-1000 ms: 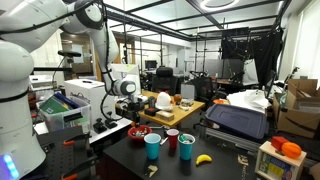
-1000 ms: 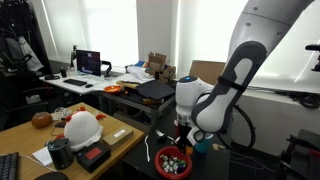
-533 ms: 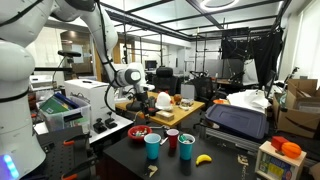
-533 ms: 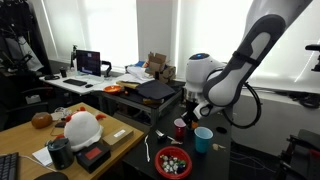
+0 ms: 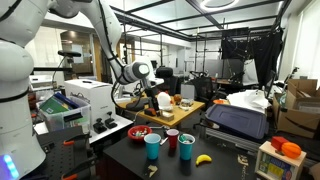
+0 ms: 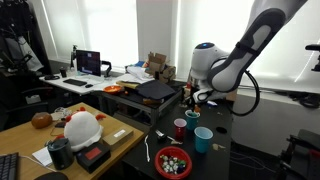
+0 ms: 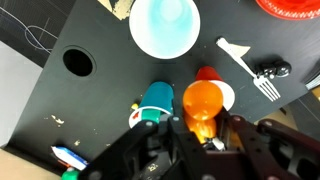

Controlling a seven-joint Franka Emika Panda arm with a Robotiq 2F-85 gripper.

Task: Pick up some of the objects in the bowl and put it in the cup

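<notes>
Above the group of cups on the black table (image 7: 60, 100), the gripper (image 7: 197, 133) hangs with its jaws partly open around an orange ball. The wrist view shows the claw almost over the red cup (image 7: 203, 103), with a teal cup (image 7: 153, 100) just beside it and a pale blue cup (image 7: 163, 25) farther off. In an exterior view the red bowl (image 6: 158, 158) stands near the cups, apart from the gripper, and many small objects (image 6: 174, 160) lie in it. Judging by the ball in the raised claw, the pick seems done, and lowering and release over a cup are left. The bowl is round, so it has no long axis. Its mouth faces up, as the cups' mouths do. The direction of the pieces is not readable.
</notes>
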